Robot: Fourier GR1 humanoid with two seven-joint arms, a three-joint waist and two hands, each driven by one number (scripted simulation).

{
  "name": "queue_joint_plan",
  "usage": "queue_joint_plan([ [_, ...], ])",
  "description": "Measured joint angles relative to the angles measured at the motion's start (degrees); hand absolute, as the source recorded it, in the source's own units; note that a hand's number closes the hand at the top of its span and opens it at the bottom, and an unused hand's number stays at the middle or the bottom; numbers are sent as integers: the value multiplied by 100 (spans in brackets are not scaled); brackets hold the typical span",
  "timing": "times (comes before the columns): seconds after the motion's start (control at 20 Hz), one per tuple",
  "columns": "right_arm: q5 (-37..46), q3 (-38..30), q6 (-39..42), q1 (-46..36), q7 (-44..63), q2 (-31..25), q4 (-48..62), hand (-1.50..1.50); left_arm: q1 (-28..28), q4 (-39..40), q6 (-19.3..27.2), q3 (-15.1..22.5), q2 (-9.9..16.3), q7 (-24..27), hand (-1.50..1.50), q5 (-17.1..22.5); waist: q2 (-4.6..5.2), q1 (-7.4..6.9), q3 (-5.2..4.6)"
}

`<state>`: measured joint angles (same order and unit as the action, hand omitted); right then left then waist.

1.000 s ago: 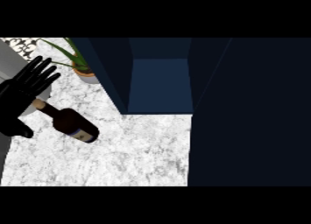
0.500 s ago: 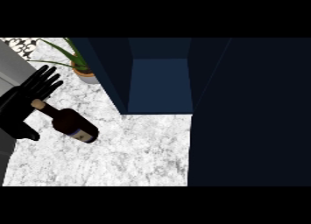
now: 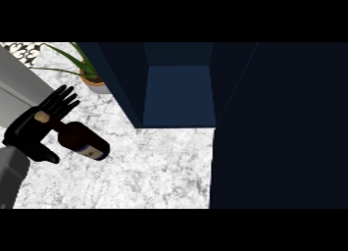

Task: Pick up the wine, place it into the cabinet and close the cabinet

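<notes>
At the far left the left hand [image 3: 39,128] was behind and below the neck of the wine bottle [image 3: 82,141], fingers straight and spread, pointing up the view, thumb hanging below; nothing curled round the glass, so the hand was open and merely against it; the bottle stood upright on the marble tabletop [image 3: 147,166], cork end above the hand and in front of it, base toward the lower right of the view; behind it stood a potted plant [image 3: 89,78], just beside the cabinet [image 3: 178,95], whose dark blue interior stood open; its door [image 3: 285,122] filled the right side. The right hand was not visible. The risk, I judged, was the round bottle tipping over if the fingers closed off-centre; a swing might also clip the plant.
</notes>
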<state>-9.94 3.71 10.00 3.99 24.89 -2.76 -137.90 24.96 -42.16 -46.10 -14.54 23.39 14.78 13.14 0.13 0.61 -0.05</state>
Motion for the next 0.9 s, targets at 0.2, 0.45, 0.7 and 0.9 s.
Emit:
queue_joint_plan([
  [0.2,25,-49,-7,-29,-38,11,58,-150,238,725,64,58,29,351,-150,-324,9,18,-2],
  [0.45,63,-18,29,68,-75,26,-17,-150,467,1355,197,188,21,767,-150,-689,15,42,-4],
  [0.7,45,-75,33,-53,-52,-8,18,-150,526,1774,372,342,-21,1162,-150,-999,24,55,-7],
  [0.9,-49,-154,85,-31,-86,-33,45,-150,493,1981,563,470,-140,1454,-150,-1195,25,57,-7],
])
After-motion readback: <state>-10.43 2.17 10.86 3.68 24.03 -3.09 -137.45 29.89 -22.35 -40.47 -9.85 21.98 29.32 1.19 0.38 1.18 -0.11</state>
